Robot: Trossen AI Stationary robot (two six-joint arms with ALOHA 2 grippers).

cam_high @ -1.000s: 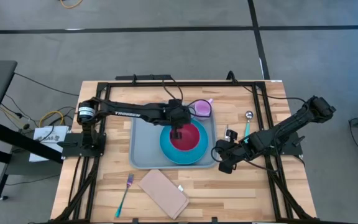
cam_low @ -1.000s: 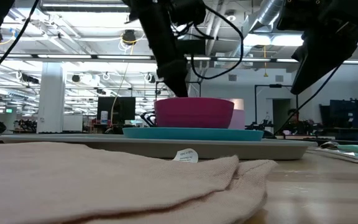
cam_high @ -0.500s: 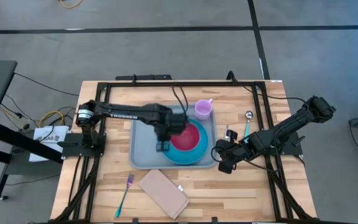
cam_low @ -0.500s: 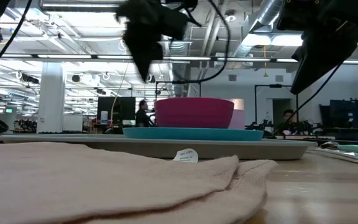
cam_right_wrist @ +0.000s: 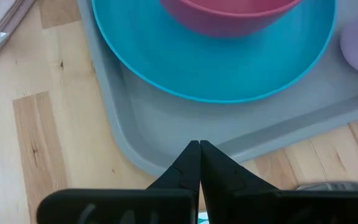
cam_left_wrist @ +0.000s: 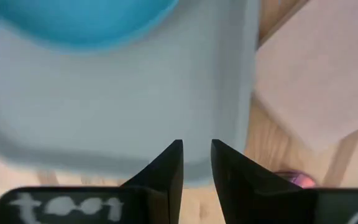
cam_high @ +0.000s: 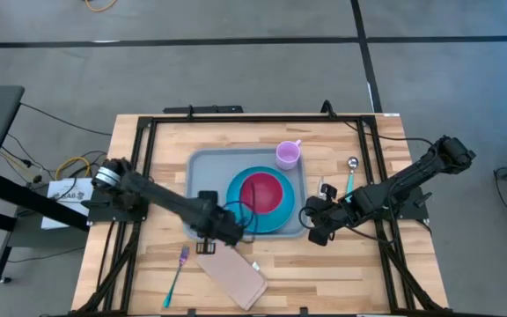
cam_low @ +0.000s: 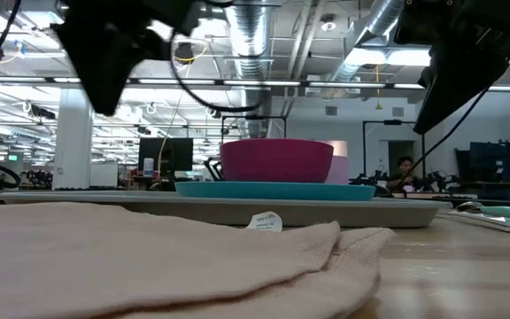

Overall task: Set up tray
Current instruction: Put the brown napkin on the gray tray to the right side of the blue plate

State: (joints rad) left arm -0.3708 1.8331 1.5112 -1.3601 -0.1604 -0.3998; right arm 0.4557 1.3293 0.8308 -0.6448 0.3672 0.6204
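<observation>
Pale grey-blue rectangular plastic tray (cam_high: 202,180): mid wooden surface (cam_high: 377,282), carrying round blue plate (cam_high: 238,205). Left pincer (cam_left_wrist: 196,163): slightly parted, empty, over tray's near rim. Right pincer (cam_right_wrist: 199,163): clenched, empty, beside tray's corner.

The left gripper (cam_high: 208,247) hides the tray's (cam_high: 202,180) near corner.

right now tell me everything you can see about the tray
The tray is a large pale grey-blue rectangle, plastic by its look, with rounded corners and a raised rim. It lies flat on the wooden table. On it are a blue plate holding a magenta bowl, and a lilac cup at one corner. The left claw hovers at its near-left corner, the right claw by its right edge.
</observation>
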